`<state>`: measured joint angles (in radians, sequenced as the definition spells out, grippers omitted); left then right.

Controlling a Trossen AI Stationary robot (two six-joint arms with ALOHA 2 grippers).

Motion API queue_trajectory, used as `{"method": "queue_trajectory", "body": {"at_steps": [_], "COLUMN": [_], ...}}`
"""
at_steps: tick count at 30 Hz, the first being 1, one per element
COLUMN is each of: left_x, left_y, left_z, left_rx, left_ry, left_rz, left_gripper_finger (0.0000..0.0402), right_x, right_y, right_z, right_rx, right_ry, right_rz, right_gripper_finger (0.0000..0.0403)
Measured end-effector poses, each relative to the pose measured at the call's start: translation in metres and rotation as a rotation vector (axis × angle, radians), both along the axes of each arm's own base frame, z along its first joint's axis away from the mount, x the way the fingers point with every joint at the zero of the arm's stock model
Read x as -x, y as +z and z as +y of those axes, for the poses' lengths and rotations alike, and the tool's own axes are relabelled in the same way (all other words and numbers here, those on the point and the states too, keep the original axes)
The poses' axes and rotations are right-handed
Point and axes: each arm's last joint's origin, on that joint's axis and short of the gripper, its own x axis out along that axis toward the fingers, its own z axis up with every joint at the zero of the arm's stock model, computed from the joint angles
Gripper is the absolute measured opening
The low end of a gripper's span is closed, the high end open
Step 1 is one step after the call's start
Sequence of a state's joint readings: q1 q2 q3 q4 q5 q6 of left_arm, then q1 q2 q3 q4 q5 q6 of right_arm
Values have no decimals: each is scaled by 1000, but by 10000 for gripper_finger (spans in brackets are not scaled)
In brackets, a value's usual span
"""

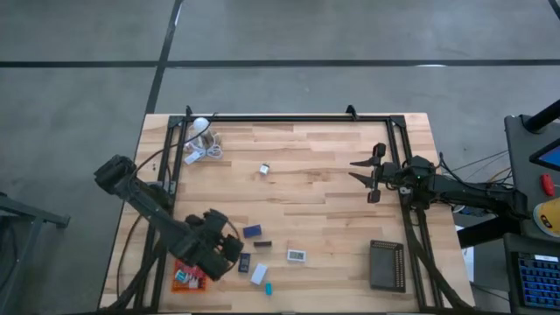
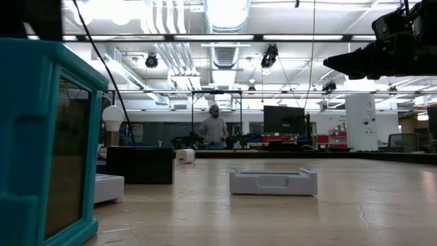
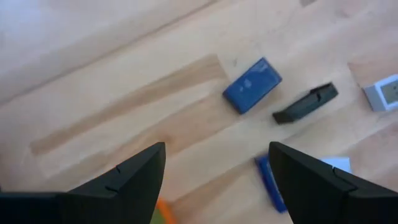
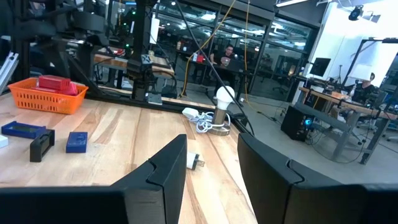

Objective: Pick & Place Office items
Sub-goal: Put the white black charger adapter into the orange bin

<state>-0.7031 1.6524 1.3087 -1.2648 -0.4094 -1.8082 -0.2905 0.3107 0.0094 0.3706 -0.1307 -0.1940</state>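
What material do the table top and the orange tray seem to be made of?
The table top looks like pale wood in joined strips, with visible grain and a smooth finish. The orange tray seems to be plastic: even bright colour and thin ribbed, slotted walls.

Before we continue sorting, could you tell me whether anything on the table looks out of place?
Yes: the bulb with its coiled cord at the far left corner is no office item. The small pieces, such as the blue block, lie scattered at odd angles.
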Motion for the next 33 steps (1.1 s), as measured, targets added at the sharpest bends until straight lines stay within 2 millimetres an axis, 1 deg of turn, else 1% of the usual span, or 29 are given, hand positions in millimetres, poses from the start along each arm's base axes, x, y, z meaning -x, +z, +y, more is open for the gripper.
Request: {"method": "queue_trajectory", "body": {"at_steps": [5, 12, 18, 21, 28, 33], "left_x": [-14, -30, -46, -51, -60, -71], "left_y": [0, 0, 1, 1, 1, 2], "left_z": [12, 33, 45, 53, 73, 88], "left_rx": [-3, -7, -5, -12, -15, -36], "left_ry": [-38, -39, -119, -141, -92, -159], "left_rz": [4, 7, -16, -14, -17, -25], "left_gripper_finger": [289, 289, 289, 289, 289, 289], "right_x": [0, 0, 0, 0, 0, 0], "right_y": [0, 0, 0, 0, 0, 0], "right_z": [0, 0, 0, 0, 0, 0], "right_rx": [0, 0, 0, 0, 0, 0], "right_ry": [0, 0, 0, 0, 0, 0], "right_rz": [0, 0, 0, 0, 0, 0], "right_gripper_finger": [139, 139, 139, 139, 139, 139]}}
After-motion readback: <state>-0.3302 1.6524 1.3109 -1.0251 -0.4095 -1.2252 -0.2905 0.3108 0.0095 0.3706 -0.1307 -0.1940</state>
